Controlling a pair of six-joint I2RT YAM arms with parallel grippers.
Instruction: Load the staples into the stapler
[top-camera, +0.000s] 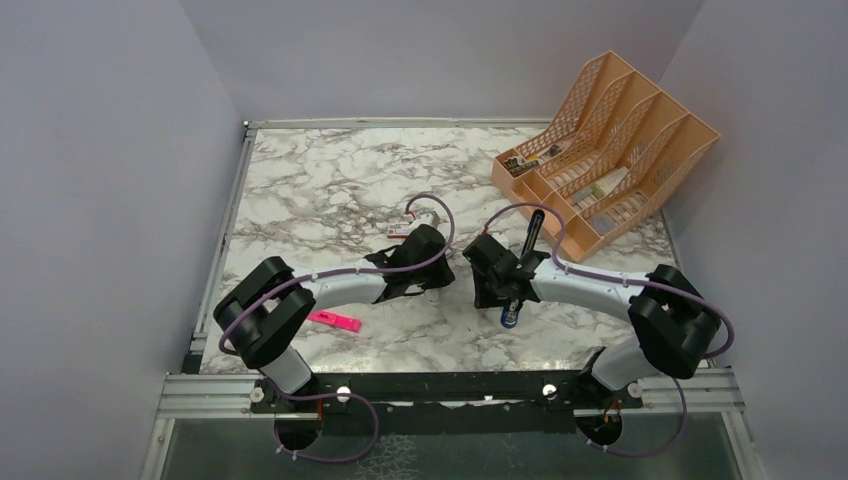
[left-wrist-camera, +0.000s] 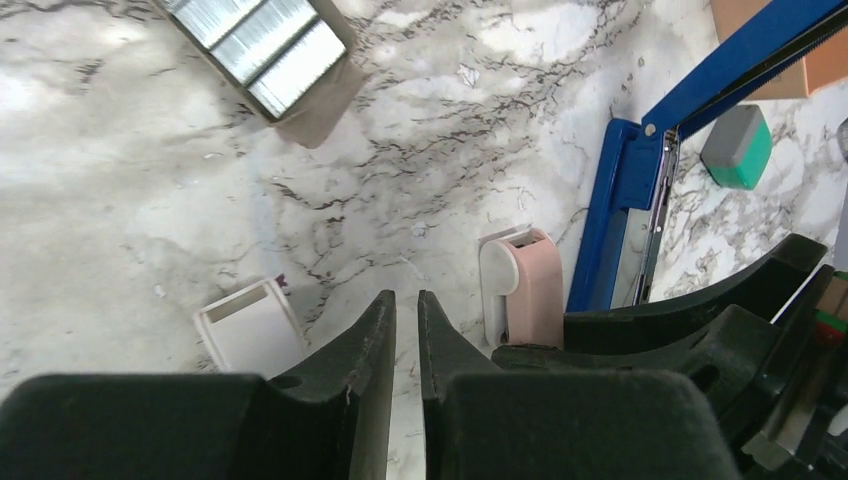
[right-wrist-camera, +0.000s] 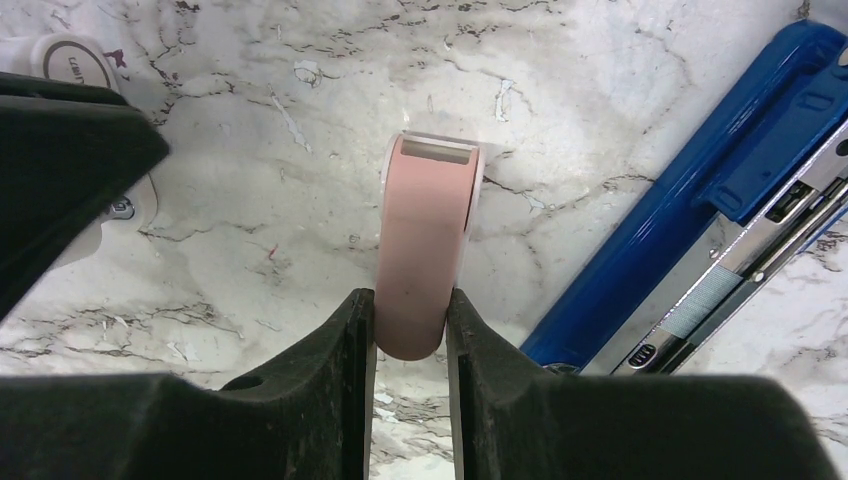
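The staples (left-wrist-camera: 270, 50) are shiny silver rows in their little open box (top-camera: 398, 230). The box sits on the marble table (left-wrist-camera: 120, 180) at about 11 o'clock from the left gripper (left-wrist-camera: 407, 298). That gripper's two fingers are nearly together, with only a thin slit between them. The slit looks pale, and I cannot tell if that is table or something thin being pinched. The right gripper (right-wrist-camera: 410, 300) is squeezing a small pink case (right-wrist-camera: 430, 210) with a white end. The blue stapler (right-wrist-camera: 680, 200) lies at 3 o'clock from the pink case, flipped open so its metal track shows. A white case (left-wrist-camera: 250, 325) rests at 9 o'clock from the left fingers. I think the job now is to get a strip of staples into that track. To do it well, the pink case should be put down away from the stapler. A strip should be pinched by its long sides, kept flat, lined up with the track and lowered gently so it does not break apart.
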